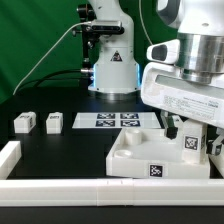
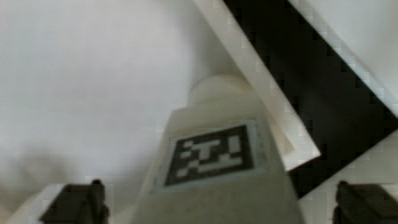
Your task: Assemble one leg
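Note:
A white leg (image 2: 222,120) with a black-and-white tag stands between my fingers in the wrist view. My gripper (image 2: 219,205) is open, with a gap between the leg and each dark finger (image 2: 75,203). In the exterior view, my gripper (image 1: 190,135) hangs over the near corner of the white tabletop (image 1: 135,158) on that view's right, with this leg (image 1: 188,144) under it at the corner. I cannot tell whether the leg sits in a socket. Two more legs (image 1: 24,122) (image 1: 53,122) lie on the black table at that view's left.
The marker board (image 1: 118,120) lies behind the tabletop. A white rail (image 1: 8,160) runs along the table's front and the exterior view's left side. The robot base (image 1: 112,70) stands at the back, with a cable trailing off to that left side.

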You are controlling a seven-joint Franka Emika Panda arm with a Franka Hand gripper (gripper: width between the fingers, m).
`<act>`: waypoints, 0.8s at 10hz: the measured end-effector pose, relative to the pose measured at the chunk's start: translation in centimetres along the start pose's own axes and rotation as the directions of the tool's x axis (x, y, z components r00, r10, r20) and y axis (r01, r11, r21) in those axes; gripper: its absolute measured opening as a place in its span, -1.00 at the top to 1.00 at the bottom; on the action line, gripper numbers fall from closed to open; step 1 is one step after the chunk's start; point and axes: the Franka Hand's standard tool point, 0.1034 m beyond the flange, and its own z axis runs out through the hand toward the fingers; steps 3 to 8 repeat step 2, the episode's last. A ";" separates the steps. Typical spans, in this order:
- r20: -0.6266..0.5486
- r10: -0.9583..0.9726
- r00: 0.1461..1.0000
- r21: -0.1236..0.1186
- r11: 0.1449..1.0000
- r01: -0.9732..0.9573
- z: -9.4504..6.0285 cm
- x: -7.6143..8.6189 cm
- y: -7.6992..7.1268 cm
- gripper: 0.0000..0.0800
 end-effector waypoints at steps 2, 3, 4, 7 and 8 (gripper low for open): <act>0.000 0.000 1.000 0.000 1.000 0.000 0.0 0.0 0.0 -0.62; 0.000 0.000 1.000 0.000 1.000 0.000 0.0 0.0 0.0 -0.62; 0.000 0.000 1.000 0.000 1.000 0.000 0.0 0.0 0.0 -0.62; 0.000 0.000 1.000 0.000 1.000 0.000 0.0 0.0 0.0 -0.62; 0.000 0.000 1.000 0.000 1.000 0.000 0.0 0.0 0.0 -0.62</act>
